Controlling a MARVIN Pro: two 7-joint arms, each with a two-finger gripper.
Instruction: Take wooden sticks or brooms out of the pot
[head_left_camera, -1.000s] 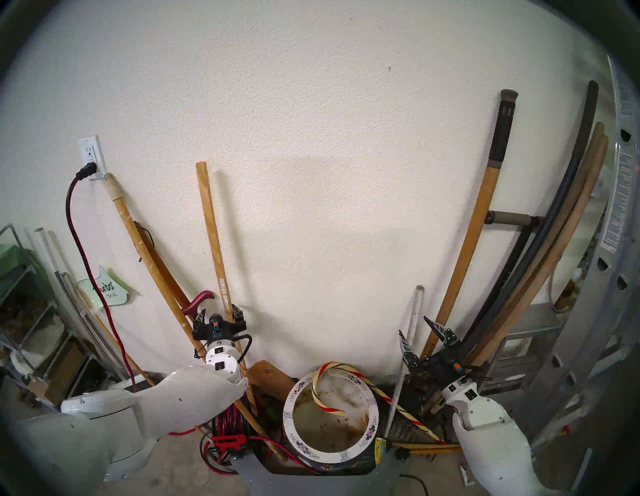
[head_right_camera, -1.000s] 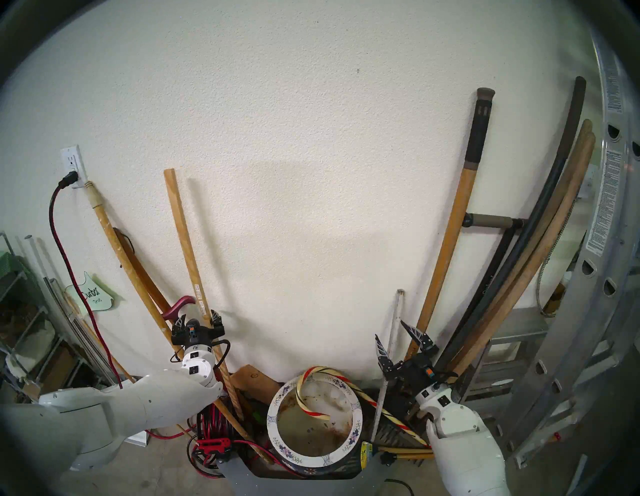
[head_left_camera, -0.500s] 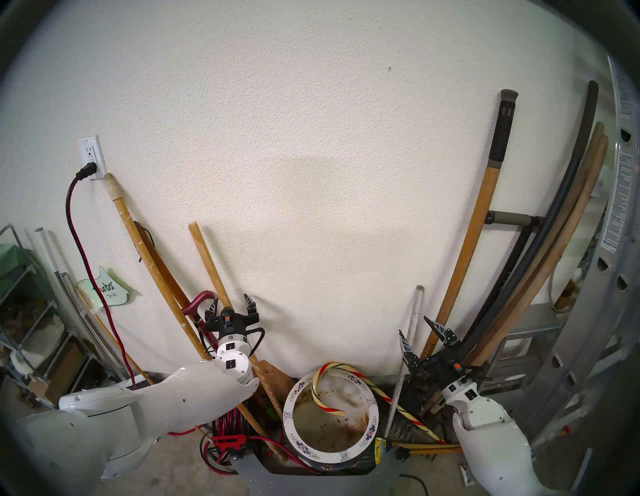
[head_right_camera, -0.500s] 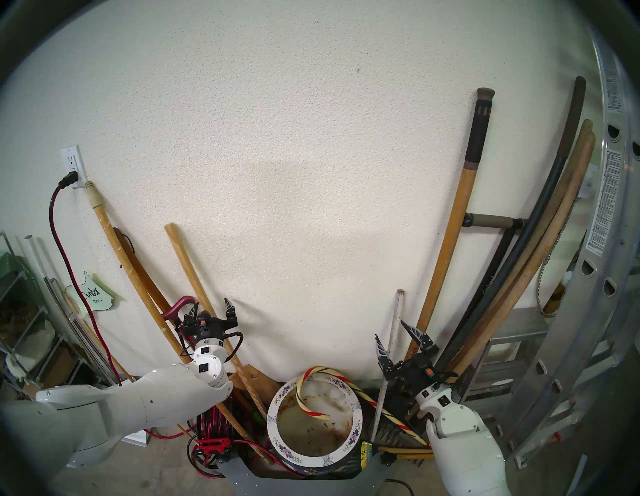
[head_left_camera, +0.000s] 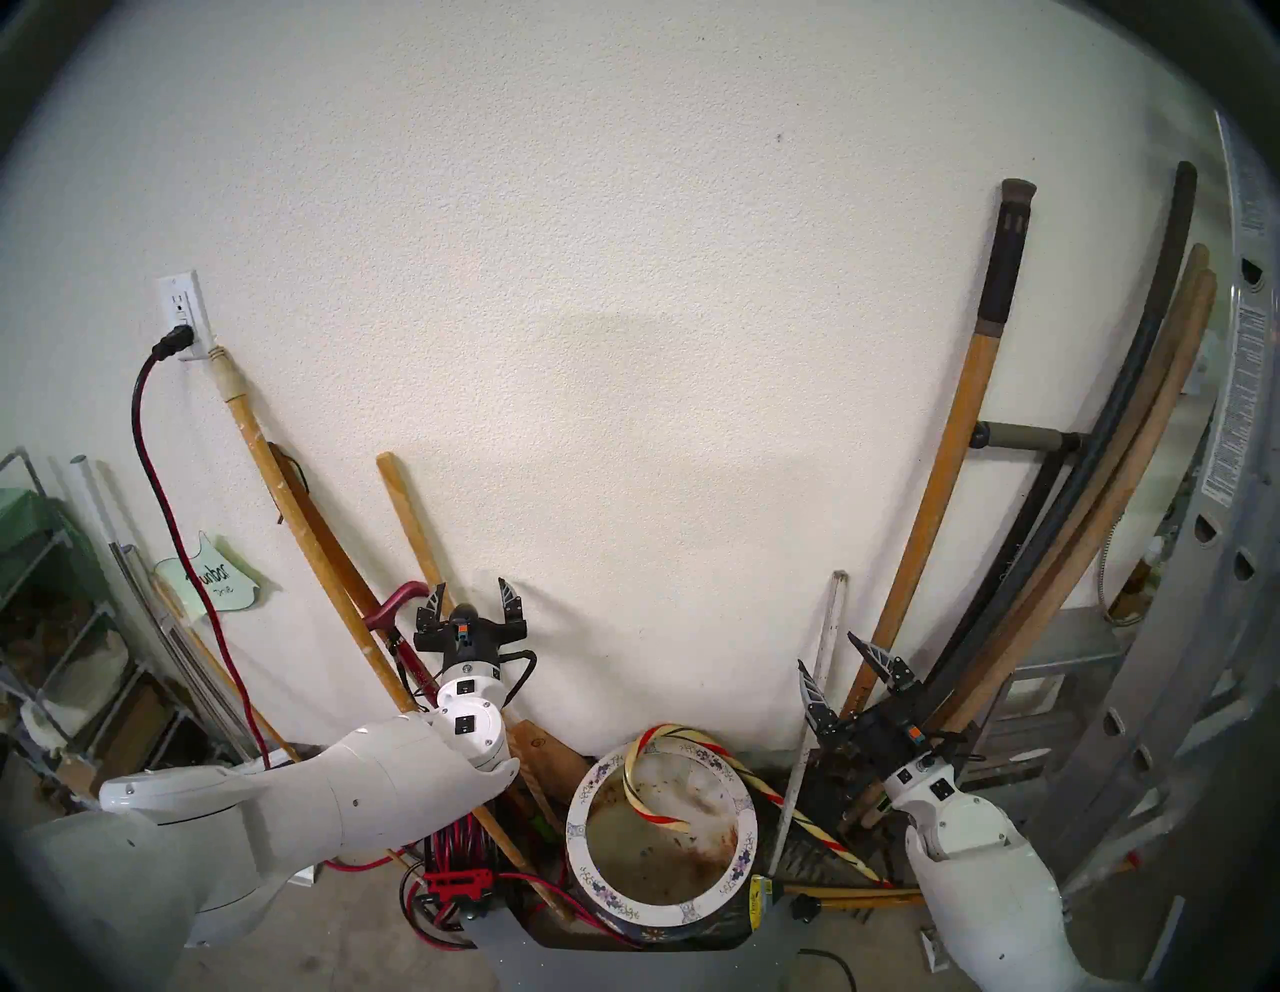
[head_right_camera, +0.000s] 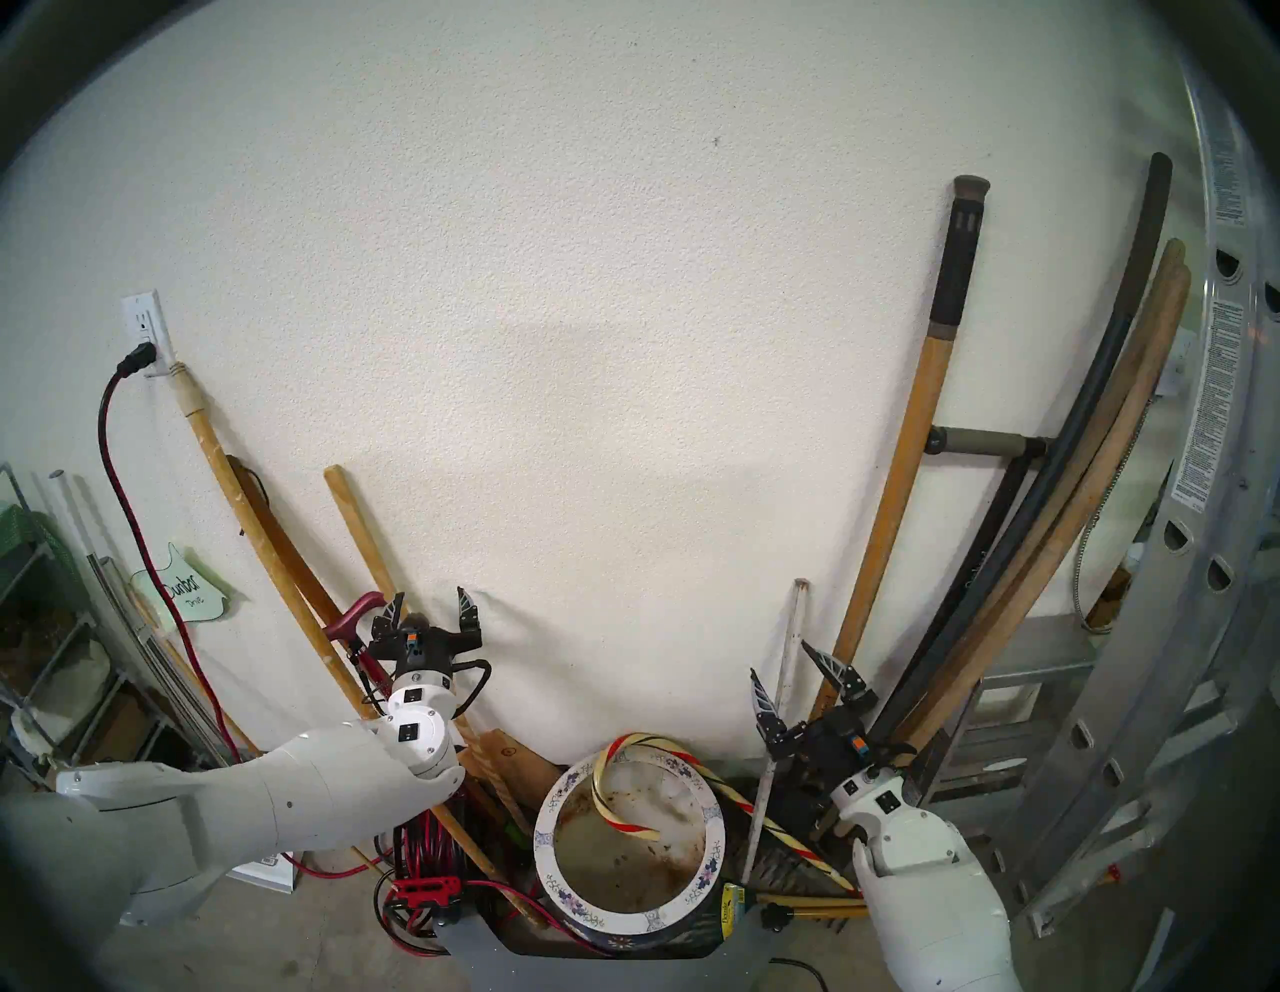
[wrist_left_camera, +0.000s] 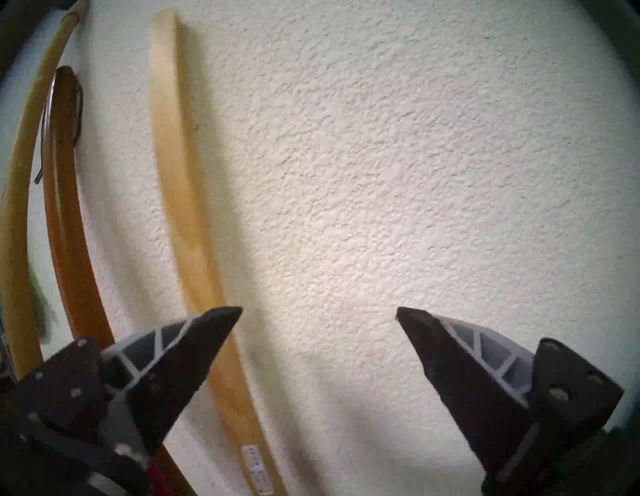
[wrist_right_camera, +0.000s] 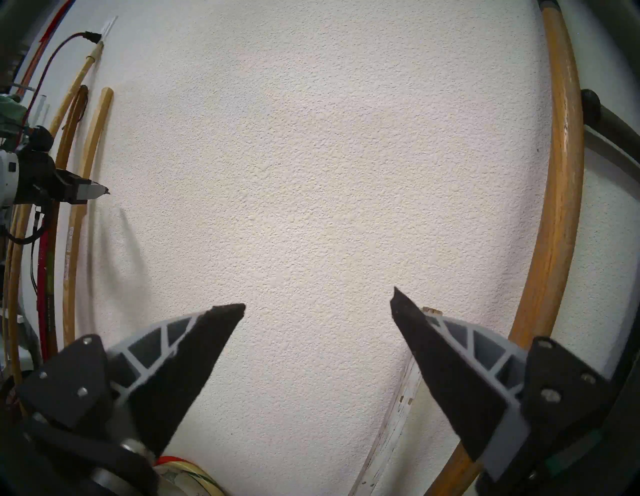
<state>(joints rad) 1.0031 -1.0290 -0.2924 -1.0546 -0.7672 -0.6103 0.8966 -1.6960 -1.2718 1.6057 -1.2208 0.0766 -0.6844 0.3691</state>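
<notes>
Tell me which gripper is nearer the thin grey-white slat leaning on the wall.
Right. The right gripper stands open in front of the slat, which leans on the wall beyond its fingers. The left gripper is open far across, beyond the pot.

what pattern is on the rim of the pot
White with blue-purple flower clusters spaced around the pot's rim; it shows best in the head view.
</notes>
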